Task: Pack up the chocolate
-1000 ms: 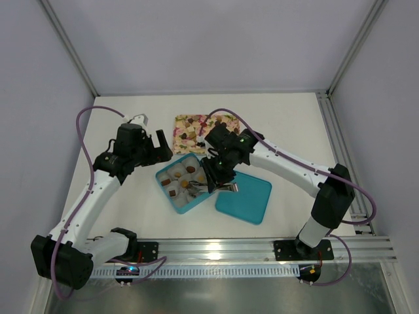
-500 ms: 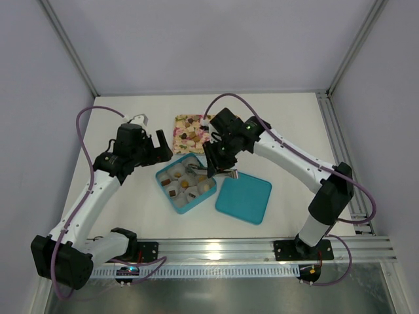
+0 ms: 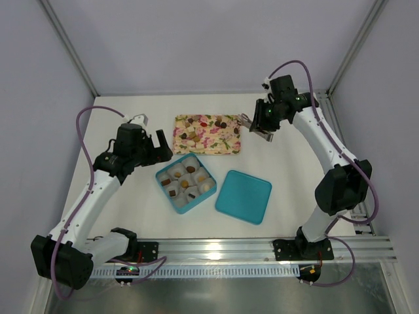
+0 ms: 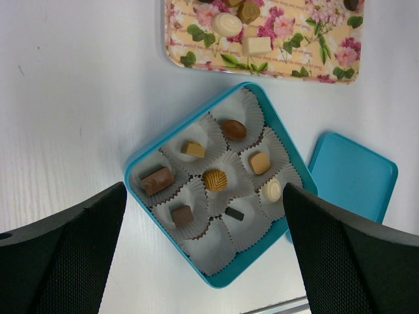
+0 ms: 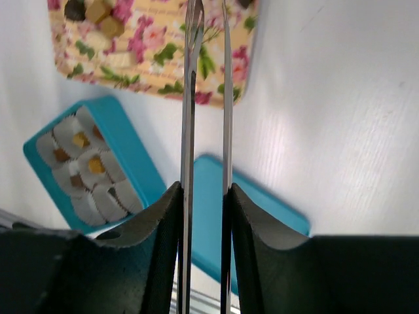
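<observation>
R gripper (image 3: 263,125) pinches thin metal tongs (image 5: 190,118). The 2 blades stand a bit apart, w/ nothing seen btwn them. It hangs just off the right end of the flower tray (image 3: 229,145), at the far side of the table. L gripper (image 4: 204,190) is spread wide, holds nothing and hovers above the blue box (image 4: 222,278).

Where the chocs (image 4: 226,25) are: some lie loose on the tray, others sit in white paper cups (image 4: 204,252) in the box. Just one cup looks bare, so the job seems part done.

Key thing for the next move: the loose chocs lie to the left of the tongs, spread along the tray. In the R wrist view the tongs run long + straight up the pic, and the tips seem to sit over the tray's end, so they point at the tray.

Both arms are near those chocs, but R has the tool. I think R does the pick: slide left, dip, one blade each side of 1 choc.

The box lies nearer the robot and more to the left, w/ the blue lid (image 3: 243,196) just beside it.
</observation>
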Controlling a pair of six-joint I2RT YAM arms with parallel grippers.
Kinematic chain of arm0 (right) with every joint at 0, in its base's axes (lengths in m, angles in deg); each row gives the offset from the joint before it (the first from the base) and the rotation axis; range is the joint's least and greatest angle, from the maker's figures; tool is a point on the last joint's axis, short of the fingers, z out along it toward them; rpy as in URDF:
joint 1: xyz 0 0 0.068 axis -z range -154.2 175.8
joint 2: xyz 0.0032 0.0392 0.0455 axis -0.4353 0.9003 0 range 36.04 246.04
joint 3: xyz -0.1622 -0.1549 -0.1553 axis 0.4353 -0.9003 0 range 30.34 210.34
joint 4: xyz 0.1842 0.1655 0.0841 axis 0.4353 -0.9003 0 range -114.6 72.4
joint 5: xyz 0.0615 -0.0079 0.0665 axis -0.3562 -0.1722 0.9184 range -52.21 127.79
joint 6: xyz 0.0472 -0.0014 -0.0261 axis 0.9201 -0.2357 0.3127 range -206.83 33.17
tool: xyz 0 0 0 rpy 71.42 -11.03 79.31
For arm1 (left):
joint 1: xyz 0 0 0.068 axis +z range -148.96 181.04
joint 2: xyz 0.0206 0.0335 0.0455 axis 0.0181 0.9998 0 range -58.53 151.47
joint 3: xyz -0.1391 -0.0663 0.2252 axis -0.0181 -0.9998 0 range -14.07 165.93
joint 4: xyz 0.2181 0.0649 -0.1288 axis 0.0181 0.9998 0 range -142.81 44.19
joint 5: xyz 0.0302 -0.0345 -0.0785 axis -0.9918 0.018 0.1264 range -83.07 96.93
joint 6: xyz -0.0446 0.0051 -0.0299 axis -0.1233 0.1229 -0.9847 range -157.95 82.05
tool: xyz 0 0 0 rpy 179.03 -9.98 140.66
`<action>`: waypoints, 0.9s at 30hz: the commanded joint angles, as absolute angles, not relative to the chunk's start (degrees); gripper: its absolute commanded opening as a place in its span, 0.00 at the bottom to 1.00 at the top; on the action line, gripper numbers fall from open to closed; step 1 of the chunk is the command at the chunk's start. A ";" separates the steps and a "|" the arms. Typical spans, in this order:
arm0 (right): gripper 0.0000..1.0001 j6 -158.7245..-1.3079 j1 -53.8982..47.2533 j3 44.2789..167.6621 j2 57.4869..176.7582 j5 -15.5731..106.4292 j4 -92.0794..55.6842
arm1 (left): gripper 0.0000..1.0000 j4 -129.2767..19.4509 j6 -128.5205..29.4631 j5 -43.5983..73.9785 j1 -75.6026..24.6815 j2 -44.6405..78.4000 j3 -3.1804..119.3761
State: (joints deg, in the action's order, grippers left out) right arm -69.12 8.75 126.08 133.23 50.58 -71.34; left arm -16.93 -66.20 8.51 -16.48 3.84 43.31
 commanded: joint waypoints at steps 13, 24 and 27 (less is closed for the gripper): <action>0.39 -70.39 19.12 136.24 154.16 41.04 -61.46 | 1.00 -17.74 -66.07 8.86 -16.71 3.35 43.23; 0.44 -72.50 19.48 140.90 162.16 40.25 -68.05 | 1.00 -17.83 -66.16 9.83 -16.63 4.05 43.23; 0.44 -73.21 19.48 140.90 163.39 39.46 -69.28 | 1.00 -17.83 -66.07 9.83 -16.71 4.14 43.23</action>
